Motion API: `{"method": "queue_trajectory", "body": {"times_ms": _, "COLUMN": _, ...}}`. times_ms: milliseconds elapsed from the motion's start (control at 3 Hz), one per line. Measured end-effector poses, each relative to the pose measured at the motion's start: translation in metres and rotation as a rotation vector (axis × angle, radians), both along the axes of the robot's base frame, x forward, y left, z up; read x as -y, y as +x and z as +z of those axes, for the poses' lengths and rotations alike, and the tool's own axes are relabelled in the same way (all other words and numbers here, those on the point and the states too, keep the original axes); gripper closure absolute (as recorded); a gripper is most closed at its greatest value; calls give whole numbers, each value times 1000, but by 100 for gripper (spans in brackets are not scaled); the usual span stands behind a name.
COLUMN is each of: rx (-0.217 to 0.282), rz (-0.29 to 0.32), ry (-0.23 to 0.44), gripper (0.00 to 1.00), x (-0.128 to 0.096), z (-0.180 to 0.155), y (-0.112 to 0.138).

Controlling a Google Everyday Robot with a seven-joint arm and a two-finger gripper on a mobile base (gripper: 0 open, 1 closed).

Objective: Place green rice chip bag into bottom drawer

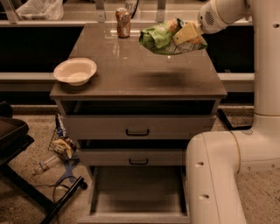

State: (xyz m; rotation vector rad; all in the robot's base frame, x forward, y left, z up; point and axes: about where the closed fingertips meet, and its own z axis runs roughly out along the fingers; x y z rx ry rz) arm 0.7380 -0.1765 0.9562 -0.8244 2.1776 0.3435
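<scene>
Claw (187,34) clamped on green rice chip bag (159,38) above tabletop (131,74), lettering unreadable, bottom drawer (138,197) open

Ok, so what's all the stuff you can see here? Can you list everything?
green rice chip bag: one, light green, held in the air above the back right of the cabinet top
drink can: one, brownish, standing at the back of the cabinet top
bowl: one, cream, front left of the cabinet top
cabinet: one, grey-brown, middle of the view
upper drawers: two, grey with black handles, under the cabinet top
bottom drawer: one, grey, pulled open near the floor
plastic bag: one, whitish, back left
floor clutter: small pile, mixed colours, left of the cabinet
robot arm: one, white, right side
end effector: one, upper right, clamped on the green rice chip bag
</scene>
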Motion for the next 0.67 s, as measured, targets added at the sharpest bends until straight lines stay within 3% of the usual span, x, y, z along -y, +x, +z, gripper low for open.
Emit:
{"method": "queue_trajectory", "body": {"times_ms": 333, "rx": -7, "rz": -16, "ry": -6, "gripper": 100, "x": 10, "z": 18, "y": -34}}
{"method": "queue_trajectory", "body": {"times_ms": 667, "rx": 46, "rz": -33, "ry": -13, "gripper": 100, "x": 9, "z": 56, "y": -89}}
